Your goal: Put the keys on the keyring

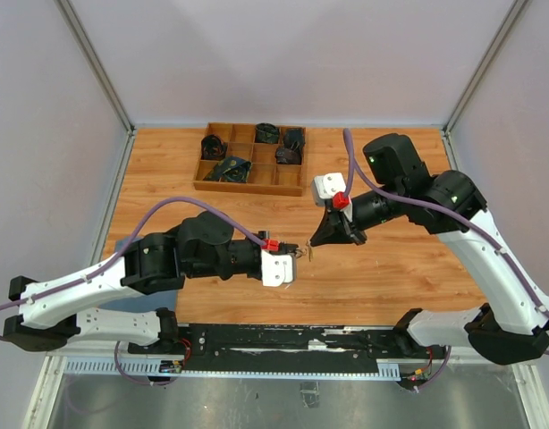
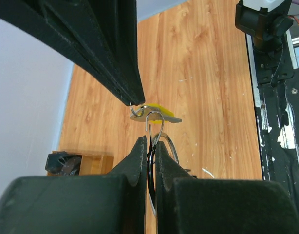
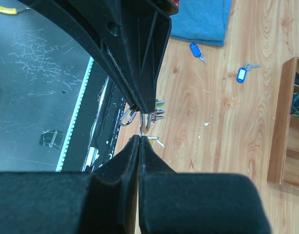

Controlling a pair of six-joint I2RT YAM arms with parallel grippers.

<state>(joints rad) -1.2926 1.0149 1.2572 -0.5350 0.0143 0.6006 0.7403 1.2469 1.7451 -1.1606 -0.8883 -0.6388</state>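
My left gripper point(image 2: 150, 139) is shut on the keyring point(image 2: 164, 139), a thin silver wire ring that sticks up out of its jaws. My right gripper point(image 3: 140, 136) is shut on the yellow-headed key point(image 2: 157, 111), seen edge-on in its own view, and holds the key's head just short of the top of the ring. In the top view the two grippers point(image 1: 295, 255) point(image 1: 317, 239) meet tip to tip above the table's front middle. Two blue-headed keys point(image 3: 195, 49) point(image 3: 242, 74) lie on the table. A bit of green point(image 3: 160, 102) shows beside the ring; I cannot tell what it is.
A wooden compartment tray point(image 1: 249, 185) with dark items stands at the back centre. It also shows in the right wrist view point(image 3: 286, 126). A blue cloth point(image 3: 200, 19) lies past the blue keys. The black base rail point(image 1: 283, 338) runs along the front edge.
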